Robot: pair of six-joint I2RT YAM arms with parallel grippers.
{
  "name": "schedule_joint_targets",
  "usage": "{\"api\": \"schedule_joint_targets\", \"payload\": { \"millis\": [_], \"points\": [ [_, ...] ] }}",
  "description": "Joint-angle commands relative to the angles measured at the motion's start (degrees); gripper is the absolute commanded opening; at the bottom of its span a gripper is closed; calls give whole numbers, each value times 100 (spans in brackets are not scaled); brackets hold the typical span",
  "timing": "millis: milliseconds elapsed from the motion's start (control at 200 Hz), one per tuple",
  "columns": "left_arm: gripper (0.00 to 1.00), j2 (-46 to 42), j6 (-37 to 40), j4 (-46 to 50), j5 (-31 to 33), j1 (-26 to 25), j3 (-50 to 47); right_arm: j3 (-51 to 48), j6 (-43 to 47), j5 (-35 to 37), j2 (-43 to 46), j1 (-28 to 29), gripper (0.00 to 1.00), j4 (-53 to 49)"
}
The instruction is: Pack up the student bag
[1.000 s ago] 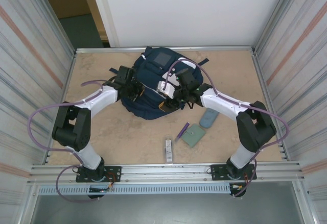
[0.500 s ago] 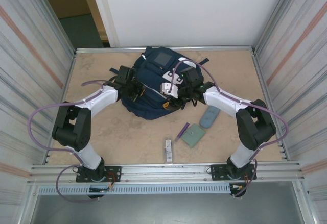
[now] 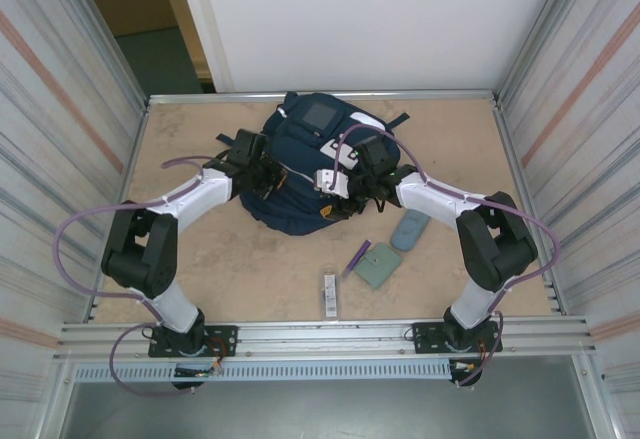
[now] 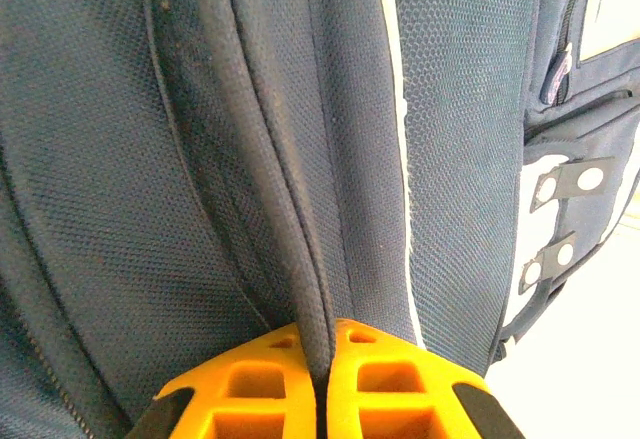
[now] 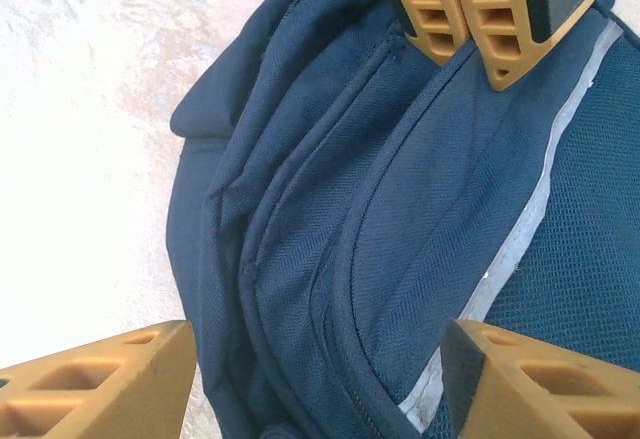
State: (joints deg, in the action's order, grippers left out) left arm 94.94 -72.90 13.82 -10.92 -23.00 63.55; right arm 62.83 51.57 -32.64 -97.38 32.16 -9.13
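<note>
The student bag [image 3: 300, 174] lies by the middle of the table [image 3: 200, 259] far edge. The left gripper [image 4: 320, 349] pinches a fold of the bag tight. The right gripper [image 5: 315, 359] hangs part open over it.

1. The table [image 3: 200, 259]: pale beige marbled top, metal rim.
2. The student bag [image 3: 295, 214]: navy, lying at the far middle.
3. A grey-blue pouch [image 3: 410, 230]: right of the bag, nearer.
4. A green flat case [image 3: 378, 265]: just beside the pouch.
5. A purple pen [image 3: 357, 257]: at the case's left edge.
6. A narrow box [image 3: 330, 294]: near the front rim, apart.
</note>
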Motion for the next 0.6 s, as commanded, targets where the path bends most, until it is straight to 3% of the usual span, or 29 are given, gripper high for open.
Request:
{"api": "schedule_joint_targets", "payload": {
  "millis": [0,180,596],
  "points": [
    [0,-301,31,55,-235,-82,116,-135,243,3,14,-30,65,61],
    [0,-374,42,93,-227,-82,99,-578,342,227,284,21,66,776],
    [0,-406,11,101,-201,-158,84,-476,648,387,139,-1,67,568]
  ]
}}
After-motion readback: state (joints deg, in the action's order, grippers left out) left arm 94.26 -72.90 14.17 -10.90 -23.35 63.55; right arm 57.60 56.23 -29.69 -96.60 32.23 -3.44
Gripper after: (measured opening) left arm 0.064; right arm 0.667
